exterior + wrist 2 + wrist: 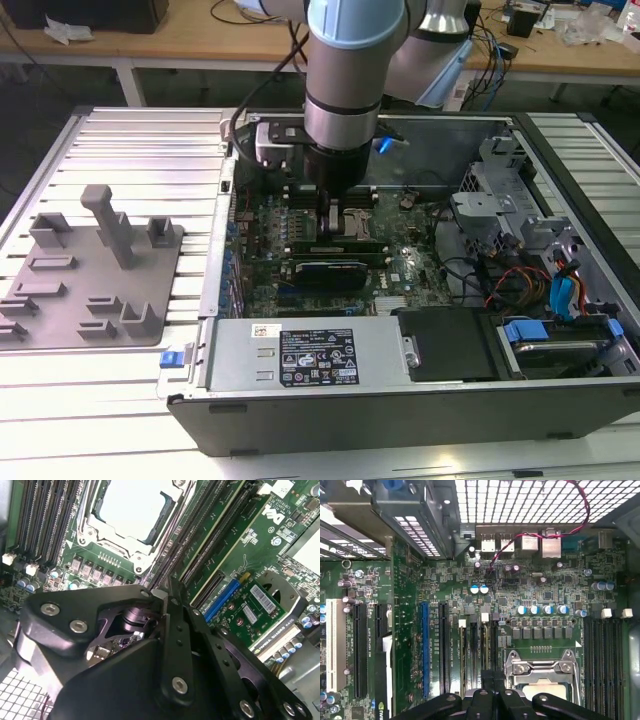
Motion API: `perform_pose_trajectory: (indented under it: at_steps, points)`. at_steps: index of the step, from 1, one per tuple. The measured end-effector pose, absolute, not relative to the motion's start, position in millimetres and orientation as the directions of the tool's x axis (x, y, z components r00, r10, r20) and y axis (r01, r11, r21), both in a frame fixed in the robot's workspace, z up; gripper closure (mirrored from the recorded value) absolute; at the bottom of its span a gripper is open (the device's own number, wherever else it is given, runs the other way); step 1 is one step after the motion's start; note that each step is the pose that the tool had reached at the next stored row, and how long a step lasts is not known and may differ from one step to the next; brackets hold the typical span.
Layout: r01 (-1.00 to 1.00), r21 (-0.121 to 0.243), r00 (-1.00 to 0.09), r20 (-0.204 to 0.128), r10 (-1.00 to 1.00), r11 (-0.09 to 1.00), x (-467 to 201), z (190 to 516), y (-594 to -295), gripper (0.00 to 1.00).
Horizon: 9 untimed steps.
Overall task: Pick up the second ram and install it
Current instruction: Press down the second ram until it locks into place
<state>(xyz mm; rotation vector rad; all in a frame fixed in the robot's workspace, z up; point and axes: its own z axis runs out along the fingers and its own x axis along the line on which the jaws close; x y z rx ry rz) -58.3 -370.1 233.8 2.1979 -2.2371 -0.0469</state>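
A: Pincer (161,597)?
B: Narrow, fingers nearly together, down inside the open computer case (400,405), centre of the exterior view. Can't tell if it's gripping anything.
A: The second ram (350,243)?
B: Green stick on edge in a motherboard slot right under the fingertips, just beside the processor socket (132,510).
A: What else is in the case?
B: Power supply (310,355) along the lower wall, drive cage at lower right.
A: Outside it?
B: Grey holder tray (100,270) at left on the tabletop (120,400), well apart.
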Motion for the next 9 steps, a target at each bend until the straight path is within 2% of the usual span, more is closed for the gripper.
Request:
perform_pose_trajectory:
  at_steps: [9]
  points:
    - [-1.0,0.025,-0.018,-0.017,-1.0,0.018,-58.4,229.5,-370.1,0.92]
